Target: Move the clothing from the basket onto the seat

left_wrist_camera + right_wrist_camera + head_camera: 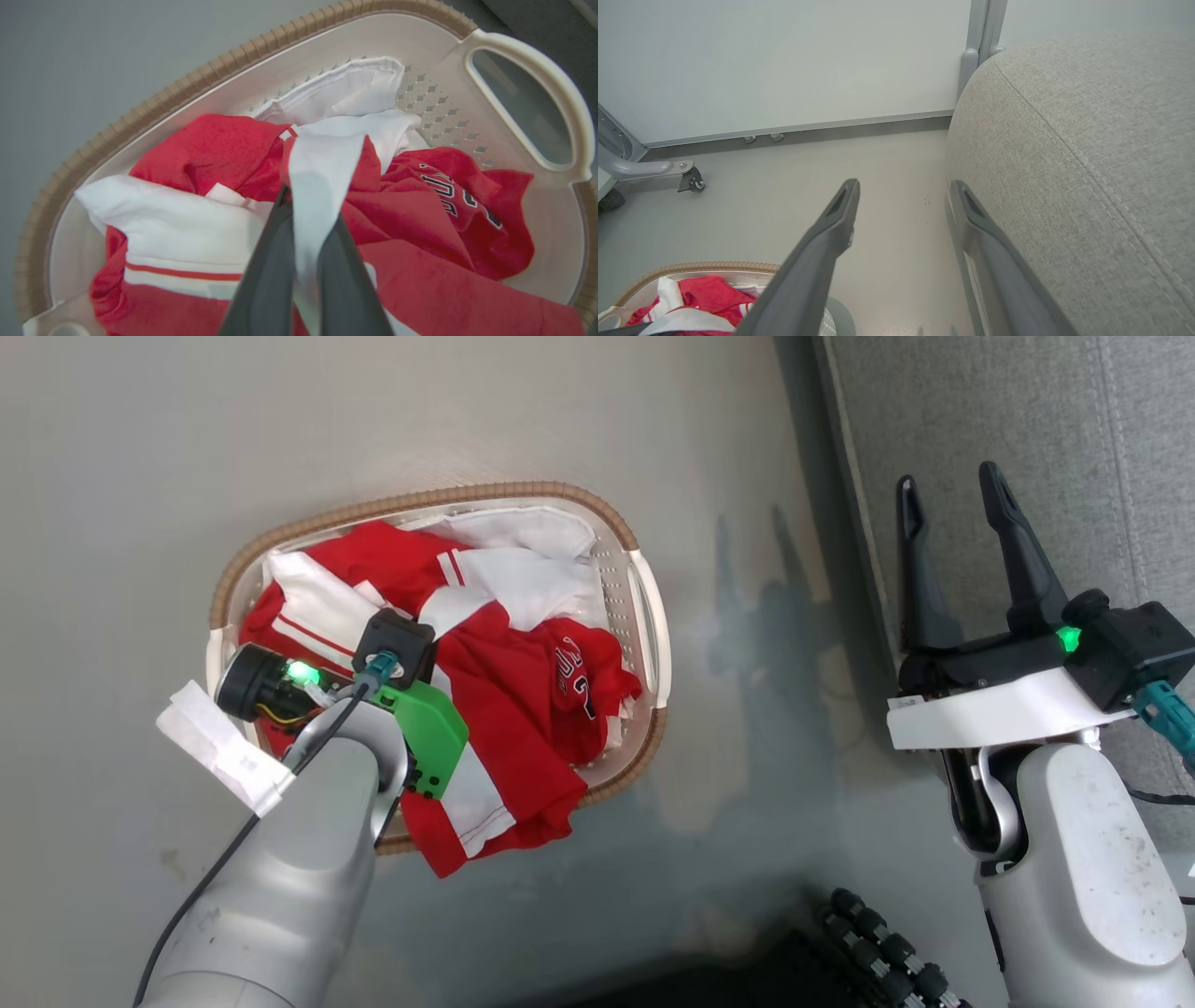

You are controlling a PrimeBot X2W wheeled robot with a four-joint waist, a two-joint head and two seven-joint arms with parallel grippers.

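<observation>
The white basket (420,499) with a brown woven rim stands on the floor, holding the red and white clothing (532,709); a red fold hangs over its near rim. My left arm reaches down into it, its wrist covering the fingers in the head view. In the left wrist view the left gripper (303,205) is shut on a white panel of the clothing (215,149), beside dark printed lettering (448,186). The right gripper (948,481) hovers open and empty at the edge of the grey seat (1027,411), which also fills the right of the right wrist view (1087,140).
A plain white cloth (345,88) lies against the basket's far wall (434,46). Bare grey floor (140,448) surrounds the basket. A white wall panel, a metal post (980,28) and a caster foot (689,179) stand beyond. My base's black rollers (887,943) sit below.
</observation>
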